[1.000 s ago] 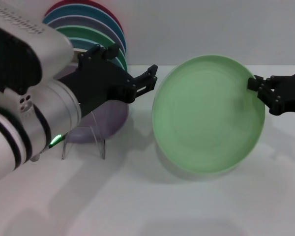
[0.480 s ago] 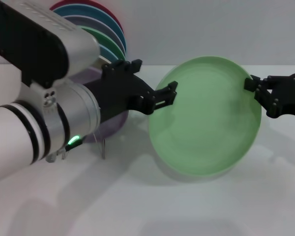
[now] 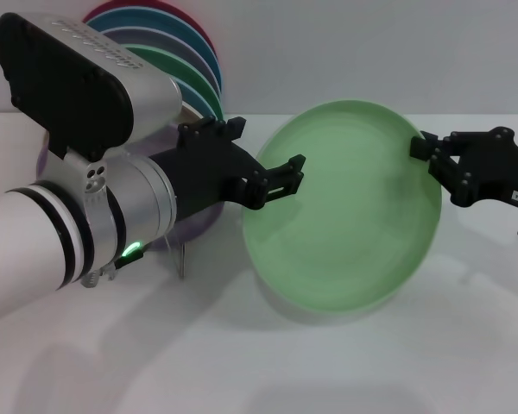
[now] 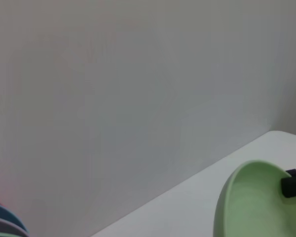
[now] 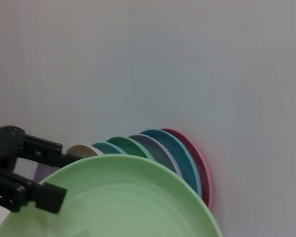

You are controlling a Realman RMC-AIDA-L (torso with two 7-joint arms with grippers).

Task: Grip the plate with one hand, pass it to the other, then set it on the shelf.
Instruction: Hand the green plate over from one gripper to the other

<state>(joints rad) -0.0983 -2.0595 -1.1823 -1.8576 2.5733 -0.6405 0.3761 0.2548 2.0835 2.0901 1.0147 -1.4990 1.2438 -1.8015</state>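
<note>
The pale mint-green plate hangs tilted above the table, face toward me. My right gripper is shut on its right rim. My left gripper, on the thick silver arm with the green light, is open, with its fingers astride the plate's left rim. The plate also shows in the left wrist view and the right wrist view, where the left gripper stands at the rim. The metal wire shelf stands on the table, mostly hidden behind the left arm.
A row of upright coloured plates stands on the shelf at the left, also in the right wrist view. A lavender plate stands on the shelf, largely hidden by the left arm. White table.
My left gripper has moved right until its fingers reach the plate's left rim. My right gripper has carried the plate a little to the left.
</note>
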